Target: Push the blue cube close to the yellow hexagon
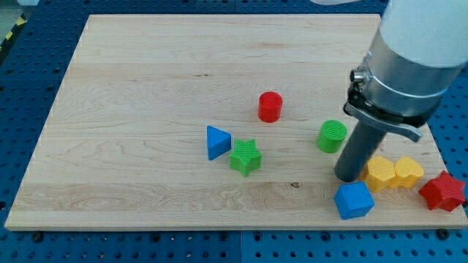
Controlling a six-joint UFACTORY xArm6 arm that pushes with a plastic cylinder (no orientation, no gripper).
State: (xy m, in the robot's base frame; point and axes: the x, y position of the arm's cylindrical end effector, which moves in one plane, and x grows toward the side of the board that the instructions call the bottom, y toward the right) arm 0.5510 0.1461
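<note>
Since the arm carries no claw, only a rod, there is no open or clenched state to report; the tip (349, 177) sits on the table (146, 109) near the view's lower right. It is just above the blue cube (355, 200) and just left of the yellow hexagon (380, 174), close to both; contact with either cannot be told.

The blue cube already lies just below-left of the yellow hexagon, nearly touching. Judged close to done.

Risks:
- Tip is wedged between the two. A push toward the view's bottom would drive the cube away from the hexagon and toward the table's near edge, which is close; it could slide off.
- A sweep to the view's right would shove the hexagon into the second yellow block (409, 172) touching it, and that chain could nudge the red star (442, 191), which already sits at the table's right edge.
- An off-centre hit on the cube would spin it rather than translate it.

Well clear of all this: red cylinder (270, 107), green star (246, 157), blue triangle (216, 142).

Safest, in judgement: go round and push from the cube's lower left.
</note>
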